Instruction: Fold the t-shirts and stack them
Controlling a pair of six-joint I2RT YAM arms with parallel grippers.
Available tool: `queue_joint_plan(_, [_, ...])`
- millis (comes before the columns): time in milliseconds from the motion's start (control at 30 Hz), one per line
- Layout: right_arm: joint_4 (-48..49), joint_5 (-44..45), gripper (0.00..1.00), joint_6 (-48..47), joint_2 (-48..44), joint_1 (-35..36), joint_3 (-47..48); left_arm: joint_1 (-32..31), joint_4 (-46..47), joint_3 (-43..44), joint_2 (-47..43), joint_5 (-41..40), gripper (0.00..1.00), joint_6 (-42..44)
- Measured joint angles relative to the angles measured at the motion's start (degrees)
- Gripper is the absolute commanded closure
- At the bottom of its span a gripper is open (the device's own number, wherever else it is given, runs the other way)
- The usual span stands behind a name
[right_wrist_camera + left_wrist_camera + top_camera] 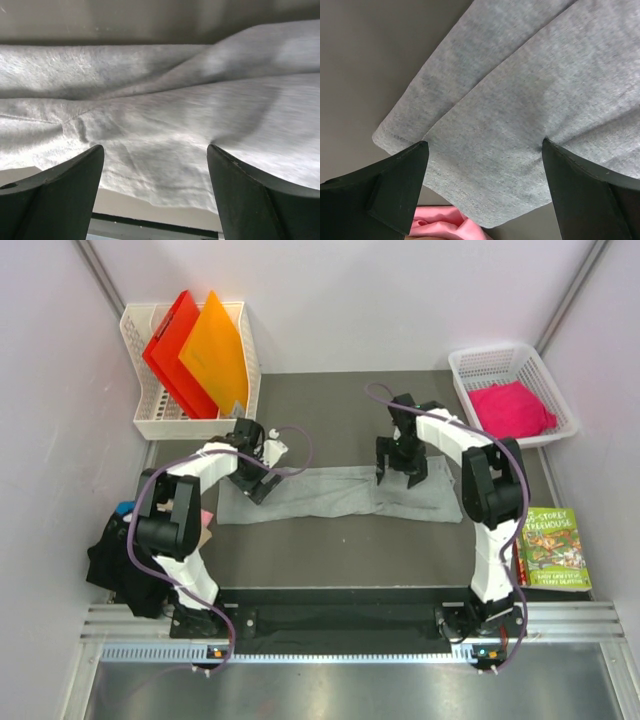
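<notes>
The grey t-shirt (330, 495) lies as a long strip running left to right across the bench (330, 560), with the left jaws spread over its left end and the right jaws spread near its right end, neither gripping it.

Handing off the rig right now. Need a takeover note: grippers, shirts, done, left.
Grippers: left gripper open over the grey tee at its left end, right gripper open over its right part; neither holds anything.
Done: grey tee lies mid-table, folded into a long strip.
Unfolded: pink tee bunched in the white basket far right; black tee heaped at the near left edge.
Left: fold the strip across, fold the other two, stack all.
</notes>
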Motion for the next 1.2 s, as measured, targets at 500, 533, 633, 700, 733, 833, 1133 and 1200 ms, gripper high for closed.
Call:
queue_joint_plan(500, [-4.90, 1.92, 0.17, 0.79, -18.14, -2.89, -9.20, 2.62, 0.31, -0.48, -0.46, 1.27, 0.01, 2.54])
queue_joint_plan(533, [-4.20, 2.10, 0.17, 1.22, -18.10, -3.02, -11.67, 2.67, 0.17, -0.37, -0.46, 1.25, 0.01, 2.56])
queue_joint_plan(633, [-3.54, 2.69, 0.18, 2.49, -16.76, -3.17, -17.40, 2.93, -0.31, -0.15, -0.46, 1.03, 0.01, 2.60])
queue_joint_plan(700, [-3.54, 3.04, 0.20, 3.23, -15.32, -3.37, -18.43, 3.28, -0.83, -0.13, -0.59, 0.24, 0.01, 2.93])
queue_joint_plan(733, [-3.10, 3.23, 0.21, 3.56, -14.64, -3.50, -18.38, 3.45, -1.07, -0.13, -0.63, -0.28, 0.01, 2.99])
queue_joint_plan(833, [-3.10, 3.54, 0.24, 3.87, -11.50, -4.13, -16.28, 3.85, -1.92, -0.13, -0.81, -2.19, 0.01, 3.13])
queue_joint_plan(1133, [-4.85, 3.06, 0.24, 1.51, -7.26, -4.59, -12.31, 4.28, -5.49, -0.09, -1.25, -6.34, 0.01, 3.19])
queue_joint_plan(1200, [-5.79, 2.91, 0.24, 0.63, -8.52, -4.59, -12.85, 4.31, -6.62, -0.04, -2.16, -6.86, 0.01, 3.39])
